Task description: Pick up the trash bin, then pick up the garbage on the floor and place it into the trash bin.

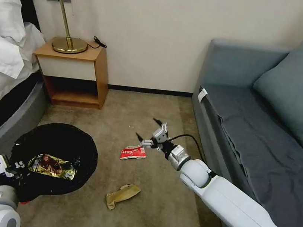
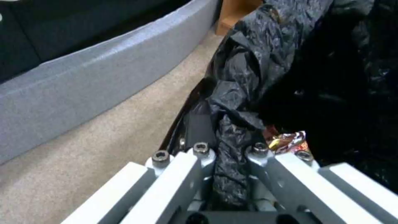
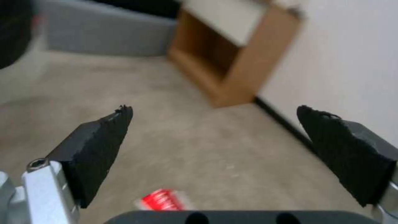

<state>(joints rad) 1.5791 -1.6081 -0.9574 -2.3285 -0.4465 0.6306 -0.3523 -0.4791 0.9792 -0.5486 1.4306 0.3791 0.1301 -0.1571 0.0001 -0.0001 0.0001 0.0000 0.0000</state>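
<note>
The right gripper hangs above the beige-brown short-pile carpet with its two black-tipped fingers spread wide and nothing between them, just beside and above a crumpled red-and-white packet that lies flat on the floor; in the right wrist view that packet shows low between the open fingers. Nearer the robot, a brown paper wrapper lies on the carpet, apart from the packet. The left gripper is clamped on the crinkly black bag folded over the rim of the small round trash bin, which it holds at the robot's left side, the mouth tilted toward the camera. Inside the bin rests a shiny gold-brown snack wrapper, also visible past the bag folds in the left wrist view. Beyond the bin stand a grey bed base and a wooden nightstand carrying a brass lamp; a grey-blue sofa runs along the robot's right.
</note>
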